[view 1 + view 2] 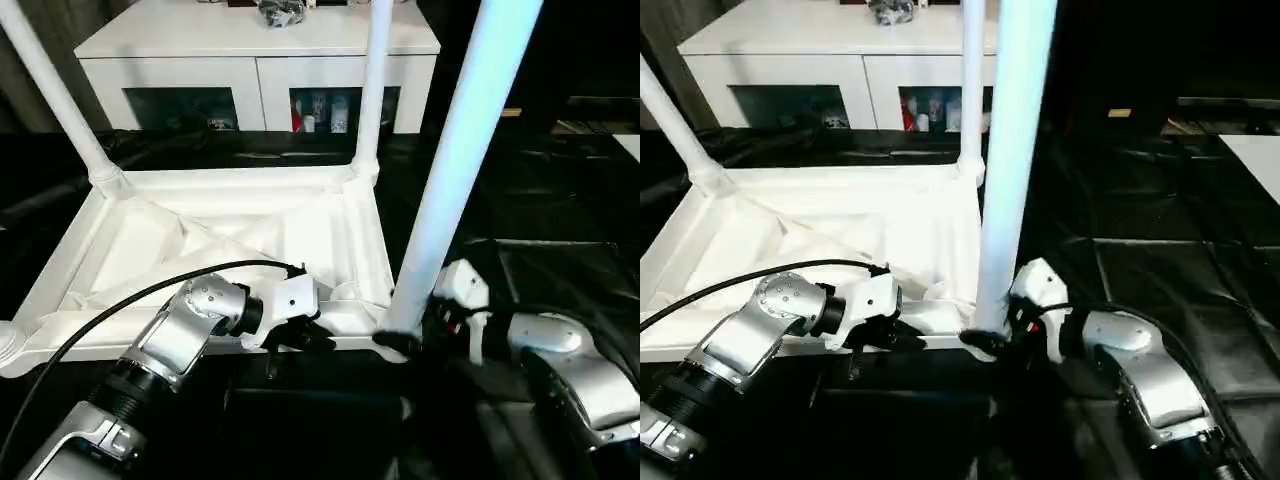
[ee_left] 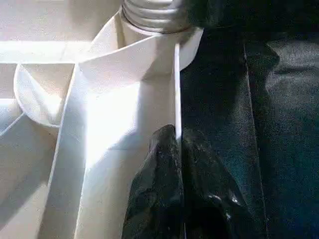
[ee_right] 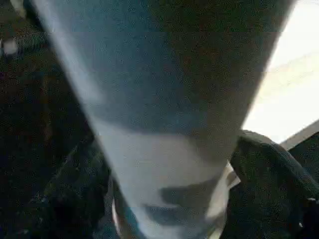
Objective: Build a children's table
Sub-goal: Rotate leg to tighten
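We read no writing anywhere. The upturned tabletop (image 1: pixel 230 235) lies ribbed side up on the black worktop (image 1: pixel 560 200), with legs standing in its two far sockets (image 1: pixel 45 80) (image 1: pixel 372 80) and a third leg (image 1: pixel 455 170) in the near right socket. The left wrist view shows the left claw (image 2: pixel 177 149) pressed together on the tabletop's thin near rim. The right claw (image 3: pixel 169 199) stands spread about the third leg's base. Behind, a white cabinet (image 1: pixel 260 60) holds small items behind glass.
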Motion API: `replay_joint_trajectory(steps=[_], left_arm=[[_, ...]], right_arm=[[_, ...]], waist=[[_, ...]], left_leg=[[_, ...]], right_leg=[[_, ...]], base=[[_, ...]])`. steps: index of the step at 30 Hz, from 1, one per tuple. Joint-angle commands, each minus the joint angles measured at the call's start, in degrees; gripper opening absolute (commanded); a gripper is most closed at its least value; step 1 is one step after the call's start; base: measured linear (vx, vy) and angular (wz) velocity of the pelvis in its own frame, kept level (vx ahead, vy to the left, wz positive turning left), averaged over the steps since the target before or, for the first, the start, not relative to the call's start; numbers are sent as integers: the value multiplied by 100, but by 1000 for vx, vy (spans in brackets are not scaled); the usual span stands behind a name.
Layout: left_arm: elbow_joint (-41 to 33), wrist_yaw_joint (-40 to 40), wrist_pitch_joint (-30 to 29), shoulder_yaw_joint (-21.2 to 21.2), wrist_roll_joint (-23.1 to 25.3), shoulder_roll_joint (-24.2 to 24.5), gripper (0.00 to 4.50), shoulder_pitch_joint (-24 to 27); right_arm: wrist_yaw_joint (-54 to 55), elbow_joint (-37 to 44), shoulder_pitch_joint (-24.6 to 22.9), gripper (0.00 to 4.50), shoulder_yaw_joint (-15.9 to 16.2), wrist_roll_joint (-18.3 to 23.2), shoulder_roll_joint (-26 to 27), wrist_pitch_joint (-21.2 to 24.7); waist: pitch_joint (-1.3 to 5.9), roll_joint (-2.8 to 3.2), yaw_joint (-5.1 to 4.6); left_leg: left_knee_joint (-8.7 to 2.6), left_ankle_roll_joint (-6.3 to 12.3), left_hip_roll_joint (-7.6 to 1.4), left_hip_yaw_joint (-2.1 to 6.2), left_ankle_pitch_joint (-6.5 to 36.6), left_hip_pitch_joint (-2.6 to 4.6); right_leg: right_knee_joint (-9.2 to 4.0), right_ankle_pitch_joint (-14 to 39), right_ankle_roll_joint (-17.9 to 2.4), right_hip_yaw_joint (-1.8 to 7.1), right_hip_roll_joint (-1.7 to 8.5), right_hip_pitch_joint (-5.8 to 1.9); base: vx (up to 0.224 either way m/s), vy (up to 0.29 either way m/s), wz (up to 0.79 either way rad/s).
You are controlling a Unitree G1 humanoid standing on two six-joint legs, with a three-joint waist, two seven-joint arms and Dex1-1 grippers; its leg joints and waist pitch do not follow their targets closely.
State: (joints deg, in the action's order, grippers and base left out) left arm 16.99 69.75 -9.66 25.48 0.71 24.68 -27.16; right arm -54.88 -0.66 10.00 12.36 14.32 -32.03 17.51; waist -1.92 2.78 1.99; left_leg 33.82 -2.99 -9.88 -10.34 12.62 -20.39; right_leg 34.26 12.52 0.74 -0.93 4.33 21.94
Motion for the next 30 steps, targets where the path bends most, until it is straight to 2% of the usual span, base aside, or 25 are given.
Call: replay_joint_trajectory(steps=[1,2,3,5,9,13,20,22,23,24,25,26,27,28,29,30], left_arm=[[158,183,29,266,76,112,0,127],[166,190,35,265,77,115,0,124],[192,218,48,264,80,122,0,116],[207,244,49,226,106,109,0,119],[220,284,56,203,110,105,0,116],[255,282,86,237,90,129,0,124],[250,333,61,295,112,166,0,171],[289,88,-142,313,224,74,0,168],[324,-103,-255,297,265,-32,0,160],[336,-320,-457,255,257,-189,0,161],[338,-351,-486,248,253,-214,0,161],[369,-677,-701,192,248,-469,0,153],[404,-890,-816,175,270,-635,0,145],[419,-947,-840,174,283,-676,0,141],[588,-1439,-988,154,402,-999,0,94],[769,-1820,-1134,124,476,-1262,0,32]], right_arm=[[-205,91,-62,361,90,-57,-178,86],[-223,97,-69,361,95,-59,-192,91],[-286,116,-91,334,107,-64,-236,109],[-238,92,-93,327,69,-93,-235,102],[-165,27,-47,303,-13,-60,-164,100],[-230,39,-49,276,-14,38,-154,111],[-311,71,-109,272,-14,131,-127,167],[272,-249,13,272,-48,-142,140,169],[784,-513,129,272,-116,-327,380,154],[1333,-773,244,272,-222,-450,667,190],[1412,-809,260,272,-240,-463,709,197],[2087,-1084,387,272,-385,-550,1096,243],[2475,-1214,447,272,-498,-542,1348,292],[2569,-1244,462,272,-522,-542,1410,301],[3329,-1488,586,272,-695,-599,1845,291],[3853,-1667,682,272,-804,-645,2142,239]], waist=[[247,-47,2],[245,-47,6],[258,-53,8],[262,-54,9],[259,-53,14],[269,-65,9],[284,-53,21],[284,-53,18],[251,-43,-7],[212,-50,-60],[205,-53,-74],[190,-69,-118],[174,-53,-159],[179,-57,-182],[182,-75,-198],[176,-60,-209]], left_leg=[[-393,493,-312,98,599,20],[-387,515,-311,96,561,16],[-377,558,-306,97,488,14],[-369,610,-312,94,456,16],[-372,577,-316,94,542,21],[-361,568,-307,92,510,19],[-341,624,-306,95,396,20],[-342,616,-306,92,407,22],[-364,526,-299,85,518,21],[-412,346,-281,88,867,6],[-422,242,-275,103,1029,10],[-446,66,-278,105,1319,36],[-457,-76,-266,117,1568,52],[-468,-115,-263,132,1660,58],[-477,-159,-267,145,1704,51],[-476,-185,-264,136,1719,59]], right_leg=[[-290,-419,-1738,170,333,-261],[-288,-487,-1741,172,334,-258],[-269,-605,-1755,166,334,-268],[-273,-611,-1783,165,345,-266],[-280,-410,-1797,164,343,-262],[-271,-440,-1795,165,335,-270],[-247,-580,-1831,162,336,-274],[-247,-560,-1832,162,337,-273],[-270,-320,-1836,155,330,-237],[-318,269,-1761,152,323,-233],[-350,620,-1693,150,335,-240],[-381,1175,-1565,162,331,-218],[-421,1651,-1447,165,335,-189],[-445,1834,-1372,167,335,-185],[-462,1977,-1243,171,330,-182],[-471,2001,-1217,180,324,-146]], base=[[0,0,0],[0,0,0],[0,0,0],[0,0,0],[0,0,0],[0,0,0],[0,0,0],[0,0,0],[0,0,0],[0,0,0],[-70,-7,-6],[-70,-7,-6],[-56,-1,-3],[-51,1,-3],[-51,1,-3],[0,0,0]])
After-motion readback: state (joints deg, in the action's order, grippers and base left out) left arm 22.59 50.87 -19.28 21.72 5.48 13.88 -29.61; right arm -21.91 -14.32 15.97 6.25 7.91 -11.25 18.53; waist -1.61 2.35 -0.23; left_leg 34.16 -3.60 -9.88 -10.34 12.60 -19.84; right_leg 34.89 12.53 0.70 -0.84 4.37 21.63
